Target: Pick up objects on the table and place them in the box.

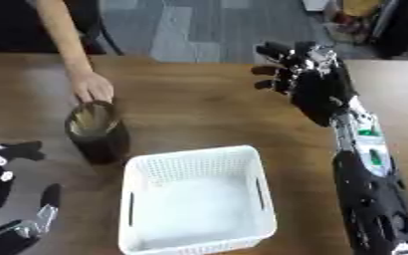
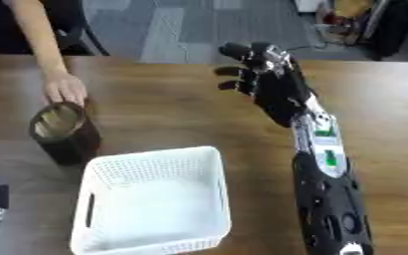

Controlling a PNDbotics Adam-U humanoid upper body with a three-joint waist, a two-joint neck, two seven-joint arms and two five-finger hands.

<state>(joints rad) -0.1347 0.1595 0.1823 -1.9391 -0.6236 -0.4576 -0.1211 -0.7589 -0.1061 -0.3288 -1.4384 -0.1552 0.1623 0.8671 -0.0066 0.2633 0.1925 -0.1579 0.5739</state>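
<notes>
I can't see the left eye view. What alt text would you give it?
A person's hand rests on the rim of a dark cup on a wooden table, beside an empty white basket. The robot's right hand is raised over the table with nothing in it; its left hand rests open at the lower left.

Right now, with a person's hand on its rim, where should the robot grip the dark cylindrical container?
Probably mid-wall of the dark cylindrical container, wrapped from the side. It stands upright and the person's hand covers its far rim. The left hand is nearer; the right hand hovers open across the table.
</notes>
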